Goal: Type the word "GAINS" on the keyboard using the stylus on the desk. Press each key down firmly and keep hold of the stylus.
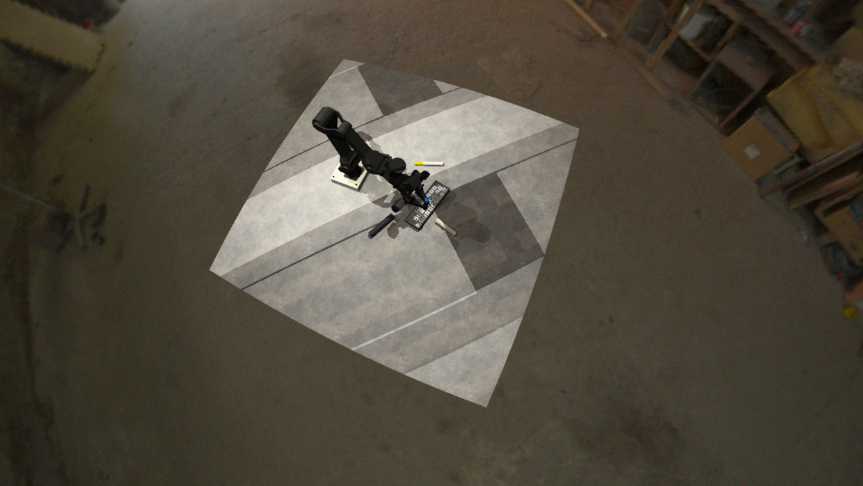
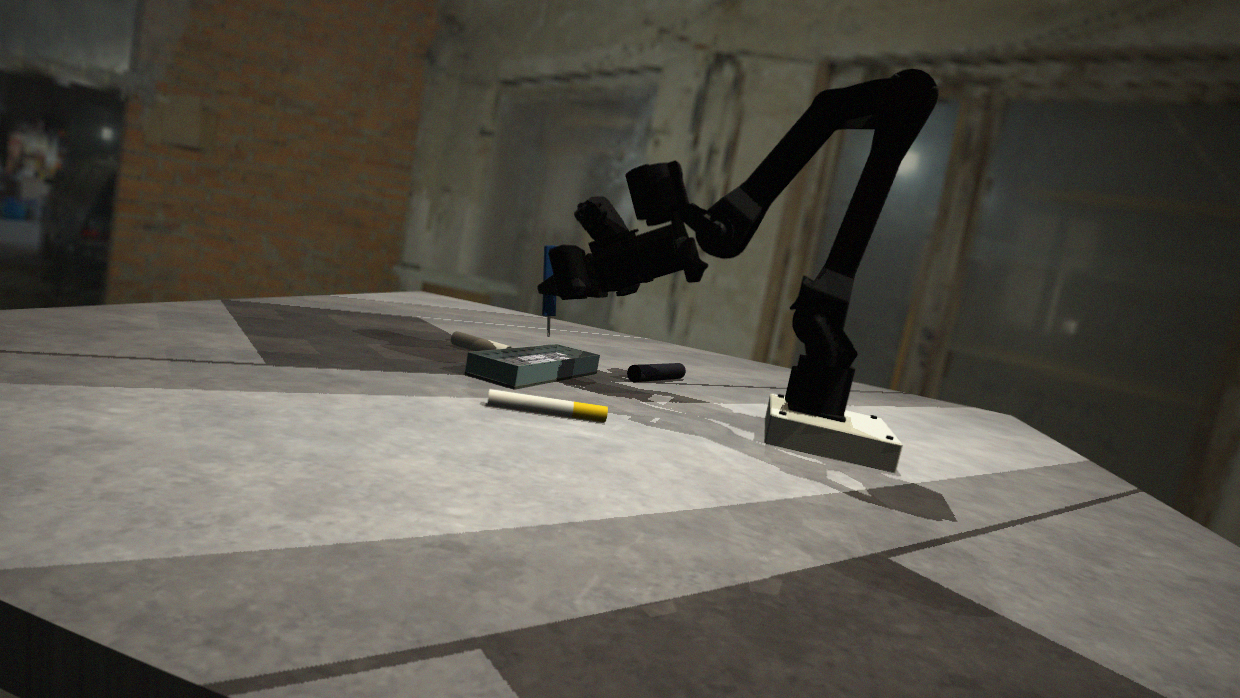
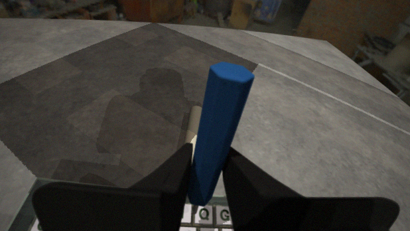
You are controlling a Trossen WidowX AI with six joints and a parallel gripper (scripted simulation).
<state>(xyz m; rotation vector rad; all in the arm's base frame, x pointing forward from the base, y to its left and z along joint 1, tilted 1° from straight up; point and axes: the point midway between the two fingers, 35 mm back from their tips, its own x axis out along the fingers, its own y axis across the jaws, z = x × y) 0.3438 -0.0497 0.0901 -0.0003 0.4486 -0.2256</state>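
Observation:
My gripper [image 1: 424,202] [image 2: 547,287] [image 3: 207,151] is shut on the blue stylus [image 1: 426,199] [image 2: 548,306] [image 3: 223,109]. The stylus stands about upright, its thin metal tip pointing down. In the exterior view the tip hangs a little above the keyboard [image 1: 440,189] [image 2: 494,371] [image 3: 26,206], with a gap. The keyboard is a dark green box with white letter keys. In the wrist view the Q key [image 3: 204,215] and the G key [image 3: 224,216] show just beyond the stylus's lower end, between the fingers. The tip and most other keys are hidden there by the fingers and the frame edge.
A cream cylinder [image 1: 447,227] [image 2: 471,339] [image 3: 196,119] lies beyond the keyboard. A white and yellow marker [image 1: 429,163] [image 2: 537,404] lies on one side, and a dark cylinder [image 1: 381,226] [image 2: 656,371] on the other. Shadows of the arm fall across the table.

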